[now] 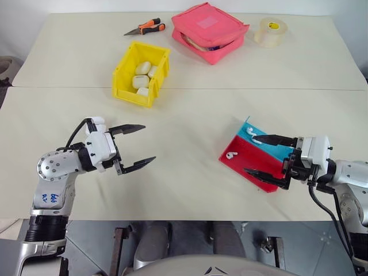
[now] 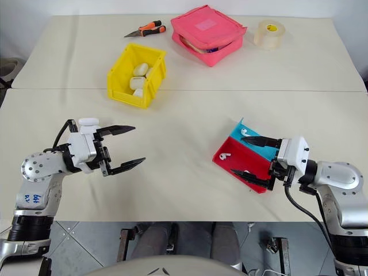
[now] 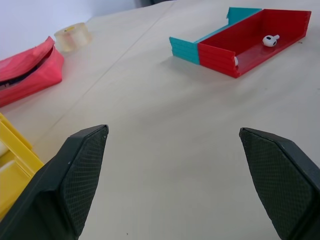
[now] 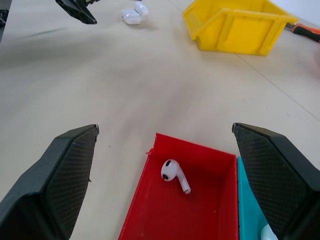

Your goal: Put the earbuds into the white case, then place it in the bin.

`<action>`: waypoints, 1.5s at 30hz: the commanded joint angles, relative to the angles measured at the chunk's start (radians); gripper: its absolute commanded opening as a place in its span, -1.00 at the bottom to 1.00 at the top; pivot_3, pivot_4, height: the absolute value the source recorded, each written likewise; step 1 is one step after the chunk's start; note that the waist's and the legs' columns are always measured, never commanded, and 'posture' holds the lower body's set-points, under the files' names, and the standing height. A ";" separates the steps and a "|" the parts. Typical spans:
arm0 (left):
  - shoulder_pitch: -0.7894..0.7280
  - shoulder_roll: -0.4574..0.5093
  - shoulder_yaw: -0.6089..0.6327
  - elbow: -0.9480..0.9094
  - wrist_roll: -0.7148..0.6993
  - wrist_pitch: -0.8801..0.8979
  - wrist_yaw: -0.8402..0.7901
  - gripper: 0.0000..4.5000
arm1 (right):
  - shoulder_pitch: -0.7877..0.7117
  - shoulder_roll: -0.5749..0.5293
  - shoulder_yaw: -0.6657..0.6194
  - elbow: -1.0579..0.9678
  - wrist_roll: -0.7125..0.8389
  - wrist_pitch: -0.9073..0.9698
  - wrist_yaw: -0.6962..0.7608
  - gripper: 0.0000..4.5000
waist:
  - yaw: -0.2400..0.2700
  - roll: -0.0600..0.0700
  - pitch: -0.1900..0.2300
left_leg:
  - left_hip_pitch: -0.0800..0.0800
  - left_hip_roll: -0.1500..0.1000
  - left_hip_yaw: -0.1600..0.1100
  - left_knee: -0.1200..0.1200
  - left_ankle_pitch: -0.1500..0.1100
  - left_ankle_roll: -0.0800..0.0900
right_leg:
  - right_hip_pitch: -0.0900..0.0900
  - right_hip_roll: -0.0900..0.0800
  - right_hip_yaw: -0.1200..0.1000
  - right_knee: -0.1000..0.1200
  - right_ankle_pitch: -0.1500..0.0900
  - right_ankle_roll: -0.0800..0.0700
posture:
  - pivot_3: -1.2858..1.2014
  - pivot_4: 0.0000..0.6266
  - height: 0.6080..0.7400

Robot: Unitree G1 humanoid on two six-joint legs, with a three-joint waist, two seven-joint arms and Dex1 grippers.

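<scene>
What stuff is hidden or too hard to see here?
- Pink pouch: its own flap covers what is inside, head views.
- Yellow bin: white things inside too small to name, head views.
- Earbud on the blue side: cut off by the picture's edge, right wrist view.

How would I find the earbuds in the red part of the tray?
Look at the red-and-blue tray near the right gripper. In its red half lie two tiny white earbuds with short stems; another earbud sits in the blue half.
</scene>
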 commanded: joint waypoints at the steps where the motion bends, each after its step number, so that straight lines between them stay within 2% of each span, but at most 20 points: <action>1: 0.002 -0.001 0.014 -0.010 0.006 -0.013 0.030 0.99 | -0.001 0.008 -0.021 -0.013 0.013 -0.014 -0.006 1.00 | 0.000 0.000 0.000 | 0.000 0.000 0.000 0.000 0.000 0.000 | 0.000 0.000 0.000 0.000 0.000 0.000 | 0.03 -0.52 1.00; 6: 0.106 -0.031 0.097 -0.080 -0.020 0.068 0.173 0.99 | -0.045 0.044 0.011 -0.034 0.030 0.002 -0.030 1.00 | -0.005 0.000 0.000 | 0.000 0.000 0.000 0.000 0.000 0.000 | 0.000 0.000 0.000 0.000 0.000 0.000 | 0.03 -0.52 1.00; 8: 0.199 -0.067 0.177 -0.161 -0.020 0.179 0.326 0.99 | -0.087 0.075 0.048 -0.049 0.042 0.021 -0.043 1.00 | -0.016 0.000 0.000 | 0.000 0.001 0.000 -0.001 0.000 -0.001 | 0.000 0.000 0.000 0.000 0.000 0.000 | 0.03 -0.52 1.00; 11: 0.346 -0.128 0.269 -0.273 0.033 0.232 0.485 0.99 | -0.153 0.130 0.102 -0.052 0.038 0.020 -0.054 1.00 | -0.016 0.000 0.000 | 0.000 0.003 0.000 -0.001 -0.001 -0.002 | -0.001 0.001 0.000 0.000 0.000 0.000 | 0.03 -0.52 1.00; 15: 0.444 -0.223 0.378 -0.361 0.030 0.347 0.684 0.99 | -0.215 0.192 0.149 -0.060 0.026 0.014 -0.084 1.00 | -0.006 -0.001 0.000 | 0.001 0.003 -0.001 0.000 -0.001 -0.002 | 0.000 0.001 0.000 0.000 0.000 0.000 | 0.03 -0.52 1.00; 22: 0.507 -0.239 0.434 -0.443 0.005 0.495 0.779 0.99 | -0.228 0.213 0.166 -0.111 0.040 0.035 -0.121 1.00 | 0.011 -0.001 0.000 | 0.000 0.001 -0.003 0.002 -0.002 -0.001 | 0.001 0.000 0.000 0.000 0.000 -0.001 | 0.03 -0.52 1.00; 25: 0.466 -0.237 0.460 -0.478 -0.067 0.624 0.829 0.99 | -0.217 0.195 0.152 -0.136 0.058 0.068 -0.137 1.00 | 0.009 -0.001 0.000 | 0.000 0.001 -0.003 0.001 -0.002 -0.002 | 0.000 0.000 0.000 0.000 -0.001 -0.001 | 0.03 -0.52 1.00; 31: 0.162 -0.133 0.449 -0.529 -0.236 1.187 1.003 0.99 | -0.173 0.121 0.120 -0.159 0.115 0.171 -0.120 1.00 | 0.011 -0.002 0.000 | 0.000 0.001 -0.004 0.002 -0.002 -0.002 | 0.000 0.000 0.000 0.002 -0.001 -0.001 | 0.03 -0.52 1.00; 34: -0.008 -0.079 0.409 -0.514 -0.232 1.460 1.066 0.99 | -0.177 0.117 0.125 -0.161 0.122 0.186 -0.120 1.00 | 0.007 -0.002 0.000 | 0.001 0.001 -0.003 0.002 -0.002 -0.002 | 0.000 0.001 0.000 0.003 -0.001 -0.002 | 0.03 -0.52 1.00; 37: -0.159 -0.081 0.405 -0.469 -0.182 1.688 1.120 0.99 | -0.185 0.128 0.135 -0.166 0.120 0.189 -0.123 1.00 | -0.004 -0.002 0.000 | 0.001 0.000 -0.002 0.001 -0.002 -0.002 | -0.001 0.001 0.000 0.004 -0.001 -0.002 | 0.03 -0.52 1.00; 39: -0.218 -0.089 0.414 -0.443 -0.160 1.762 1.137 0.99 | -0.188 0.136 0.140 -0.169 0.119 0.190 -0.126 1.00 | -0.012 -0.002 0.000 | 0.001 0.000 -0.002 0.000 -0.002 -0.002 | -0.002 0.001 0.000 0.003 -0.001 -0.002 | 0.03 -0.52 1.00; 45: -0.253 -0.050 0.370 -0.400 -0.128 1.769 1.157 0.99 | -0.186 0.154 0.148 -0.178 0.113 0.185 -0.137 1.00 | -0.015 -0.002 0.000 | 0.001 0.001 -0.002 -0.002 -0.001 -0.004 | -0.003 0.001 0.000 0.002 -0.001 -0.002 | 0.03 -0.52 1.00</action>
